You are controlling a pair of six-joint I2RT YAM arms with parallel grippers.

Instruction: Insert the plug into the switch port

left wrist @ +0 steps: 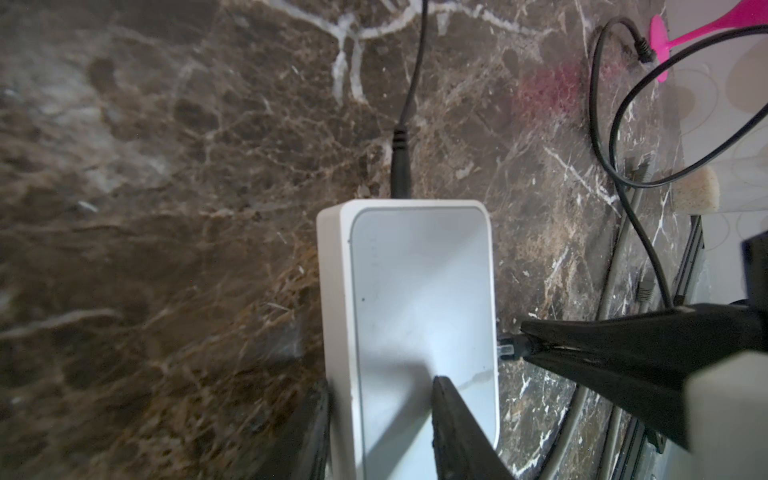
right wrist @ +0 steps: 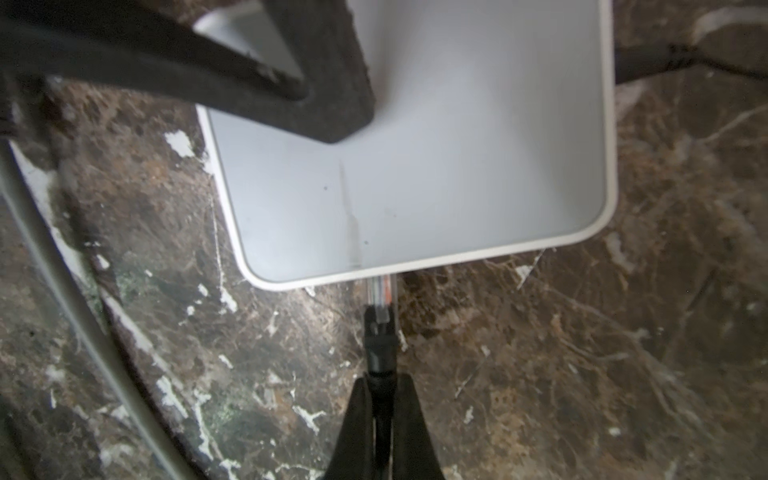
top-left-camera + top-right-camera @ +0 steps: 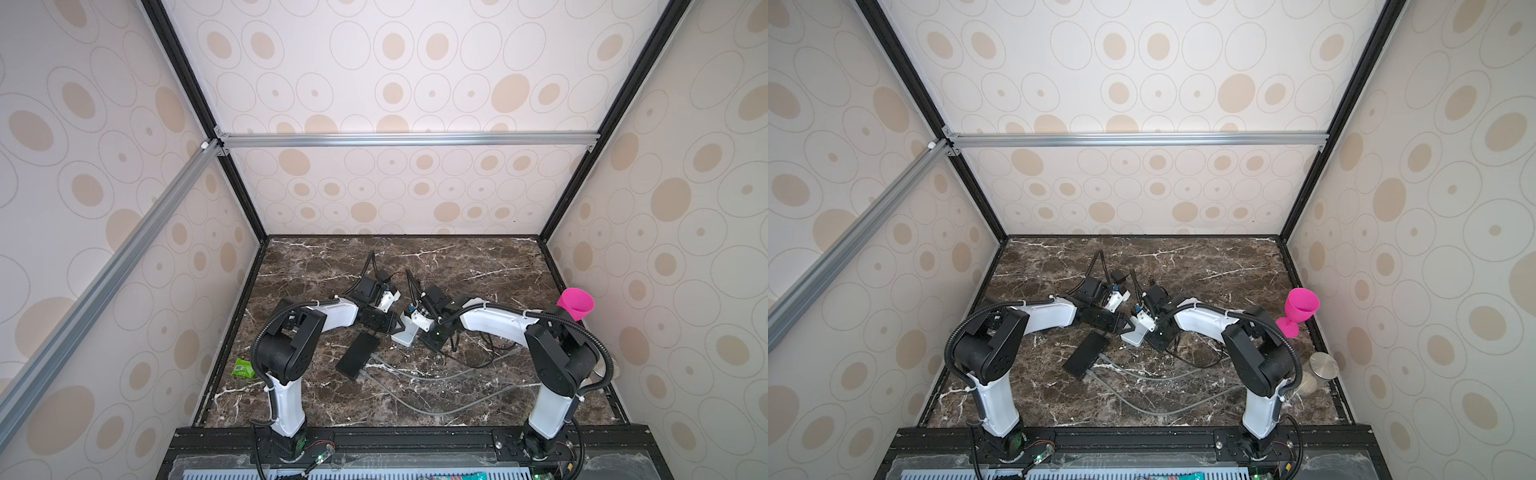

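The white switch (image 1: 415, 311) lies on the marble, in both top views between the two arms (image 3: 405, 334) (image 3: 1136, 336). My left gripper (image 1: 382, 399) is shut on its near end, one finger (image 1: 453, 415) on the top face and the other (image 1: 320, 419) against the side. My right gripper (image 2: 381, 382) is shut on the black boot of the plug (image 2: 379, 328). The plug's clear tip (image 2: 379, 291) meets the switch's long side edge (image 2: 415, 266). The port itself is hidden under that edge. In the left wrist view the right gripper (image 1: 528, 345) holds the plug (image 1: 509, 348) at the switch's side.
A black power lead (image 1: 403, 158) enters the switch's far end. A black box (image 3: 357, 355) with grey cables (image 3: 415, 376) lies in front of the switch. A pink goblet (image 3: 575, 303) and a metal-lidded jar (image 3: 1323, 365) stand at the right wall, a green packet (image 3: 243, 368) at the left.
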